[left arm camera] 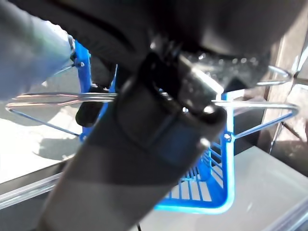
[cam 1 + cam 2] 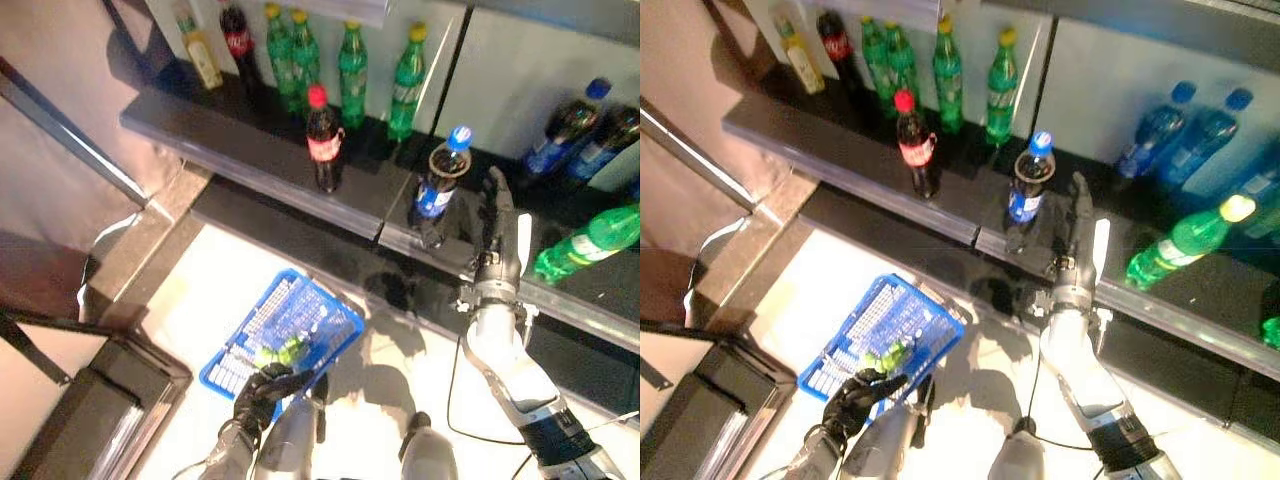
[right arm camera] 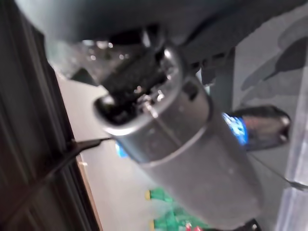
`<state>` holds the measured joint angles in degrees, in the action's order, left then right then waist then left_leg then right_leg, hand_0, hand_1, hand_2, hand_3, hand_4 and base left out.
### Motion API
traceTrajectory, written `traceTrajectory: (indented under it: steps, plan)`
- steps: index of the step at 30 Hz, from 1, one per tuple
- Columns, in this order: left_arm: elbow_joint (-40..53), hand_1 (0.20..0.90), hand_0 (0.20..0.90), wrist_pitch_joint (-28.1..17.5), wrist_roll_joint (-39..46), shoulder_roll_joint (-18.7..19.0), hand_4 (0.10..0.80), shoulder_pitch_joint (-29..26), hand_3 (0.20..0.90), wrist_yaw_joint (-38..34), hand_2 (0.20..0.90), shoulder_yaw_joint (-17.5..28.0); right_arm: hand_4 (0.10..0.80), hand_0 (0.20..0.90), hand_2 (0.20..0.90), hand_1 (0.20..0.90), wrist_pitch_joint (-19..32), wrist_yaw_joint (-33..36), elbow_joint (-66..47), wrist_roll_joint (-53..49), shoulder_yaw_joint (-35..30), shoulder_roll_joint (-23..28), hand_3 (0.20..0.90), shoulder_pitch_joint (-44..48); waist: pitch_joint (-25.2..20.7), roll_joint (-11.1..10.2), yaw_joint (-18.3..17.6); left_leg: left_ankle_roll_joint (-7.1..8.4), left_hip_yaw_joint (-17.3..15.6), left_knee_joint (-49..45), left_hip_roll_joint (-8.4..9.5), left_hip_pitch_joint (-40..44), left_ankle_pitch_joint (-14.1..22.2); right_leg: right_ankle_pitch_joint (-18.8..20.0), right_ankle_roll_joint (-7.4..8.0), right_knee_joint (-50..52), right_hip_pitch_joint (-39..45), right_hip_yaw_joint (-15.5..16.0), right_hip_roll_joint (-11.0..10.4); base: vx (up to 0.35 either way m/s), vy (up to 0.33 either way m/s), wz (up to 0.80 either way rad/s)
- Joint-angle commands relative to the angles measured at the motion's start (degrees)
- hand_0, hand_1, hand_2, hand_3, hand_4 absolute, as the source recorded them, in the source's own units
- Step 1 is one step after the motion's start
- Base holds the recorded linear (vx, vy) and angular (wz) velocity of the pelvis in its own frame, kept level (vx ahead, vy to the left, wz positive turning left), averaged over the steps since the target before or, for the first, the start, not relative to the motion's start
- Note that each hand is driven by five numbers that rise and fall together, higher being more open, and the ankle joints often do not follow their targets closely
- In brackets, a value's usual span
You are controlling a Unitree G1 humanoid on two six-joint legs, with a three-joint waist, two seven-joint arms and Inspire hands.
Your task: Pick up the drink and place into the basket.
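Note:
A dark drink bottle with a blue cap and blue label [image 2: 440, 185] stands upright at the front edge of the dark shelf [image 2: 250, 150]; it also shows in the right wrist view [image 3: 260, 127]. My right hand [image 2: 497, 225] is open, fingers straight, just right of this bottle and slightly apart from it. My left hand [image 2: 265, 390] is shut on the thin wire handles [image 1: 48, 98] of the blue basket [image 2: 275, 305], which hangs low in front of the shelf. A green drink [image 2: 283, 352] lies inside the basket near my left hand.
A red-capped cola bottle [image 2: 323, 140] stands left of the blue-capped one. Green bottles [image 2: 350, 70] and a yellow bottle [image 2: 203, 55] stand at the back. Blue bottles [image 2: 565, 130] and a standing green bottle [image 2: 590, 245] are at the right.

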<state>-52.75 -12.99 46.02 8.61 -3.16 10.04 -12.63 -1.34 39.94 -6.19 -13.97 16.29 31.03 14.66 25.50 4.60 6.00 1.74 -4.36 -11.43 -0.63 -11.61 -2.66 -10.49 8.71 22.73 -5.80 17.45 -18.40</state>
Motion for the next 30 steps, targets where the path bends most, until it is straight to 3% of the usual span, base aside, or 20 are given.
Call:
traceTrajectory:
  steps: [1, 19, 30]
  plan:
    - [1.2, 0.3, 0.3, -1.7, 1.0, 2.7, 0.1, 8.4, 0.2, 0.4, 0.3, -3.4, 0.8, 0.9, 0.9, 0.9, 3.5, 4.1, -4.3, 1.2, -0.9, 2.5, 0.9, 8.2, -1.7, 0.1, 1.3, 1.73, 1.9, -4.2, -1.42, 2.5, 5.2, 4.5, -4.35, 3.2, -5.7, 0.5, 0.5, 0.0, 0.038, -0.04]
    - [5.3, 0.3, 0.3, -1.4, 2.4, 2.6, 0.1, 8.5, 0.2, -0.4, 0.3, -5.2, 0.8, 0.9, 0.9, 0.9, 0.7, 11.0, 3.2, -1.2, -1.8, 3.0, 0.9, 20.7, 4.1, 2.1, 3.1, 0.68, 2.1, -7.4, -0.74, -2.5, 3.9, 5.2, -4.44, 6.4, -10.0, 0.0, -1.4, 0.0, 0.022, -0.02]
    - [8.6, 0.3, 0.3, -2.1, 4.3, 3.3, 0.1, 8.2, 0.2, -1.1, 0.3, -7.3, 0.8, 0.9, 0.9, 0.9, 0.4, 12.3, 8.9, -2.6, -1.0, 1.8, 0.9, 29.7, 4.3, 2.5, 4.9, -0.23, 2.1, -9.4, -0.53, -9.5, 3.4, 6.6, -4.19, 7.2, -16.0, -0.6, -1.8, -0.001, 0.007, -0.02]
